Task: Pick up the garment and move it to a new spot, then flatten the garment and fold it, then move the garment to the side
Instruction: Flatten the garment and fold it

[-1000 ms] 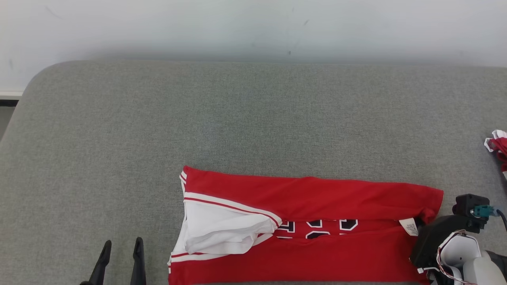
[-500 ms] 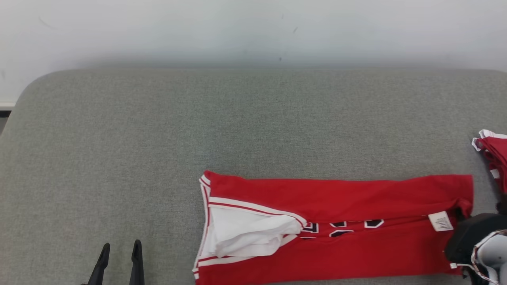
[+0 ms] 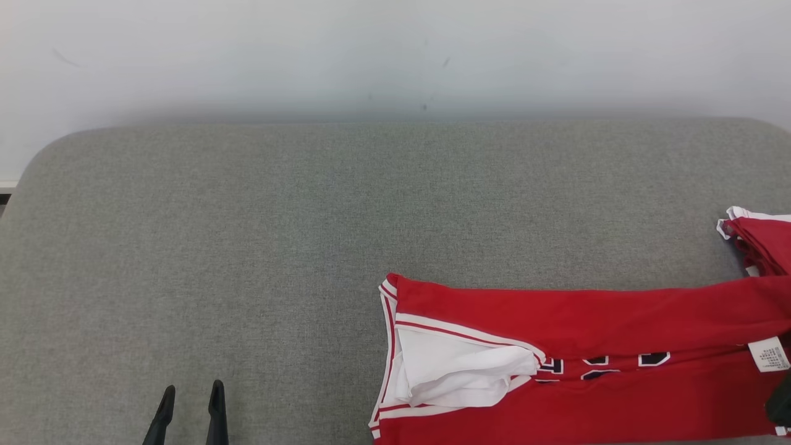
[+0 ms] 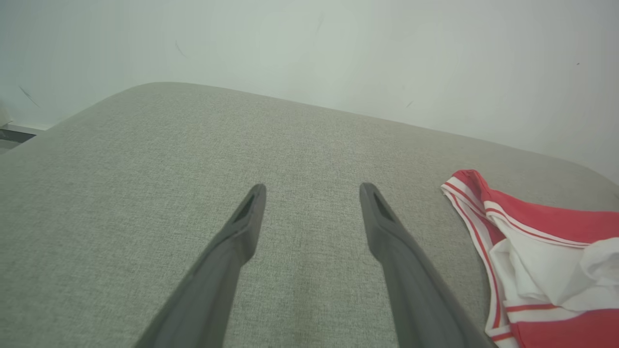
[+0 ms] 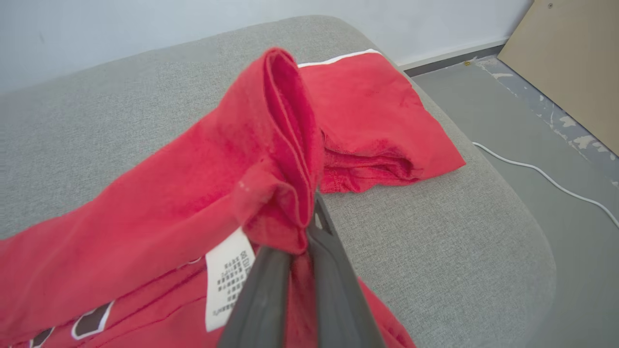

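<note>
My R gripper [image 5: 304,241], pinching the folded jersey [image 3: 556,321] by its hem, has dragged it toward the red garment [image 5: 377,111] ahead of my grip; L gripper [image 3: 193,388] open, so side-move underway.

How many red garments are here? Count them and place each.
2. The jersey lies on the cushion, front right, one end pinched by the right gripper. The other garment sits at its right edge. More may be off-frame.
</note>
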Controlling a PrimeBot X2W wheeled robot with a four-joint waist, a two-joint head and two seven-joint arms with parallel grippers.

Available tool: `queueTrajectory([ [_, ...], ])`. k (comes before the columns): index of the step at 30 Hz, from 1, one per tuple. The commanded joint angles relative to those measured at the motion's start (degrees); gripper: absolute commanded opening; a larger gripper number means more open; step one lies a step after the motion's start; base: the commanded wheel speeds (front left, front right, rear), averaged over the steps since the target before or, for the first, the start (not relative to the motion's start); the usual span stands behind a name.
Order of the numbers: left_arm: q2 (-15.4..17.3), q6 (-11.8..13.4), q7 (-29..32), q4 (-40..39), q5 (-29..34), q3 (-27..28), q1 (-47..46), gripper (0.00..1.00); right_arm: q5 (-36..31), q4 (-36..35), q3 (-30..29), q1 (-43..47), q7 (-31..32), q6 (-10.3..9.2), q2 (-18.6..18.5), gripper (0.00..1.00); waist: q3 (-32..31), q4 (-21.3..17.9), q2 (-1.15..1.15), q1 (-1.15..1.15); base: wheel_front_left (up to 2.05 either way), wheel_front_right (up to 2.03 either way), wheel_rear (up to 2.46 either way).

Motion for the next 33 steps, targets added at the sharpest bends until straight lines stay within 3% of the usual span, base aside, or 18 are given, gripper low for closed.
queueTrajectory([
  [1, -0.18, 0.08, -0.15, 0.06, -0.48, 0.05, 0.64, 1.00, -0.04, -0.81, 0.06, 1.02, 0.17, -0.20, 0.34, 0.00, -0.27, 0.04, -0.01, 0.00, 0.00, 0.00, 0.00],
  [6, -0.33, 0.08, -0.15, 0.46, -0.51, 0.06, 1.24, 1.00, 4.01, -4.58, 4.25, 3.44, 2.08, -0.19, 2.52, 0.00, -1.32, 0.14, -0.01, 0.00, 0.00, 0.00, 0.00],
  [16, -0.40, 0.08, -0.15, 0.98, -0.75, 0.05, 2.36, 1.00, 12.02, -7.97, 19.84, 5.17, 5.39, -0.19, 3.81, 0.00, -3.76, 0.46, -0.01, 0.00, 0.00, 0.00, 0.00],
  [21, -0.42, 0.09, -0.15, 1.08, -0.89, 0.08, 2.84, 1.00, 14.09, -5.91, 28.96, 3.23, 5.36, -0.19, 4.02, 0.00, -4.87, 0.66, -0.01, 0.00, 0.00, 0.00, 0.00],
  [33, -0.55, 0.09, -0.15, 1.17, -0.97, -1.51, 3.07, 1.00, 20.50, 5.15, 41.98, -3.73, 1.47, -0.18, 4.51, 0.00, -4.86, 3.37, -0.01, 0.00, 0.00, 0.00, 0.00],
])
